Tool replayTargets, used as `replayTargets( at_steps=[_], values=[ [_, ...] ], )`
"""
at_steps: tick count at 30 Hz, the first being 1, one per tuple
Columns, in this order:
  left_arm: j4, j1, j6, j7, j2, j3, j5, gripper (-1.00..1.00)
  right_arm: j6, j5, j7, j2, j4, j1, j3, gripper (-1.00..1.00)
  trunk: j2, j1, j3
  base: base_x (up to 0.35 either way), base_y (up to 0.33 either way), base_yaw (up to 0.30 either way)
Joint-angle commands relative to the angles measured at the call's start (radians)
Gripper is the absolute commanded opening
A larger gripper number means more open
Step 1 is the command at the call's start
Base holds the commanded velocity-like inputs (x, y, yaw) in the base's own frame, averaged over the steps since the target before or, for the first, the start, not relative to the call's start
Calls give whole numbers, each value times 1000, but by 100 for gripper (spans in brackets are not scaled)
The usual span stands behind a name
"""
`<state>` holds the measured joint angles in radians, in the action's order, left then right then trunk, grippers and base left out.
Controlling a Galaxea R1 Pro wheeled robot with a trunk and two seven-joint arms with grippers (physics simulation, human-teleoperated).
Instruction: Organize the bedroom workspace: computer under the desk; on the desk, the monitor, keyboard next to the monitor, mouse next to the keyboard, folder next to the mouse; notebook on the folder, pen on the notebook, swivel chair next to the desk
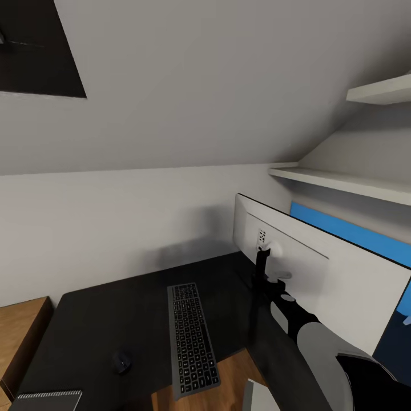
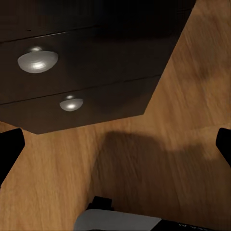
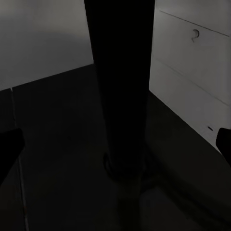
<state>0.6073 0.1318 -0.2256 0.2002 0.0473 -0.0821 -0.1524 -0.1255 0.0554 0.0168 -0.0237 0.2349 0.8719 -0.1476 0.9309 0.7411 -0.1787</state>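
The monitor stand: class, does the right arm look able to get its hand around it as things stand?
Probably yes. The right hand is open, its fingers either side of the monitor stand, with its dark post between them. On the desk, the keyboard lies apart from the arm.

Right arm reaches forward; both claws' fingers seemingly spread apart.

A home bedroom study nook under a sloped attic ceiling (image 1: 188, 85): a dark tabletop (image 1: 114, 319) carries a keyboard (image 1: 191, 339), mouse (image 1: 121, 361) and white monitor (image 1: 308, 274), with wall shelves (image 1: 342, 182) above, wood floor (image 2: 159, 159) below and knobbed drawers (image 2: 82, 72) beside it.
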Motion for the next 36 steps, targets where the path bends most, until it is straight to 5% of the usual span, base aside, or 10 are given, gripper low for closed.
replayTargets(
  at_steps=[1,6,36],
  values=[
    [-10,0,-20,7,-1,-7,-10,100,-3,6,2,-1,-1,1,-6,100,1,0,-1,0,0,0],
    [-69,0,-90,6,-1,-8,-8,100,-3,6,2,-1,-1,1,-6,100,1,0,-1,0,0,0],
    [-81,0,-103,7,-1,-11,-7,100,-3,6,2,-1,-2,1,-6,100,1,0,-1,64,0,0]
  ],
)
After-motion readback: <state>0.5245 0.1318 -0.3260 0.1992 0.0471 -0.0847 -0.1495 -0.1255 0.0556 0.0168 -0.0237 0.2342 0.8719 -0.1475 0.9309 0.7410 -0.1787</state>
